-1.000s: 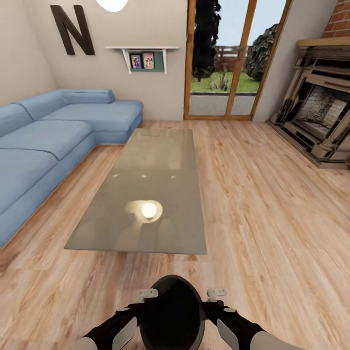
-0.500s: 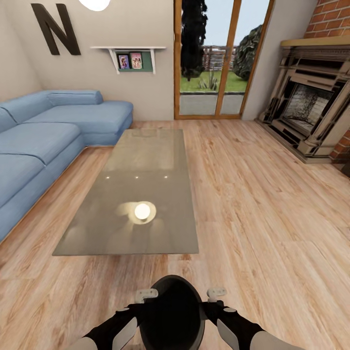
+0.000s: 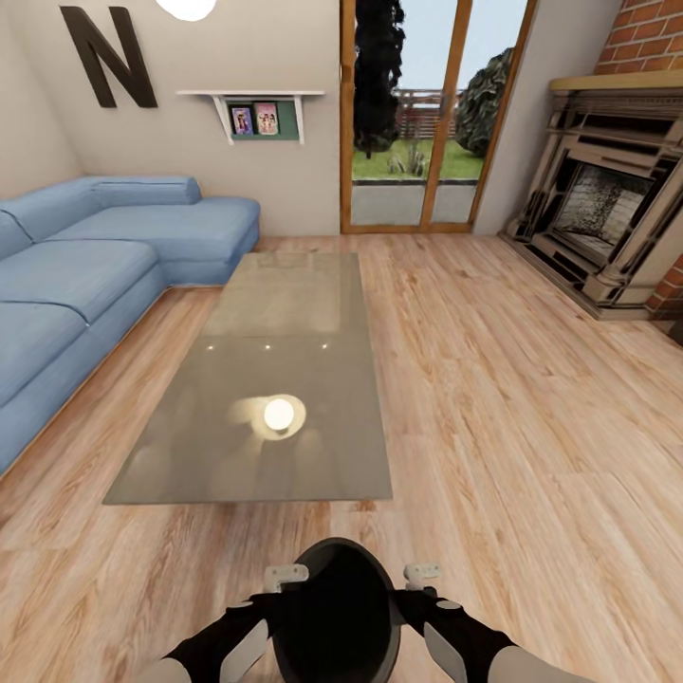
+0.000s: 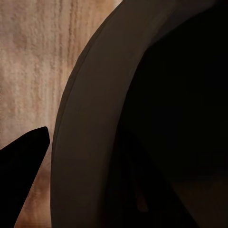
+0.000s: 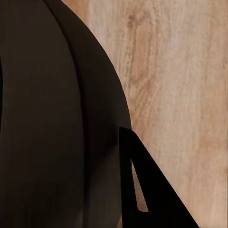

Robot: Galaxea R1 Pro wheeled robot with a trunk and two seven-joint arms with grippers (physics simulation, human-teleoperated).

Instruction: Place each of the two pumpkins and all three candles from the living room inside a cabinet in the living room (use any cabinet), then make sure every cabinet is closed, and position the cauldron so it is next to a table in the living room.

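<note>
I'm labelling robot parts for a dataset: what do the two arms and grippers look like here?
In the head view, both arms have glossy black segments with pale grey-white panels nearer the body. The left gripper and right gripper end in small light-grey fingertip blocks. In the wrist views the fingers appear as dark, tapering wedges.

You hold the black cauldron (image 3: 334, 612) between your left gripper (image 3: 285, 575) and right gripper (image 3: 423, 573), seemingly pinching its rim. Ahead stands the grey table (image 3: 275, 379) on the wooden floor (image 3: 512, 398); a blue sofa (image 3: 85, 266) sits left, a fireplace (image 3: 602, 213) right.
</note>
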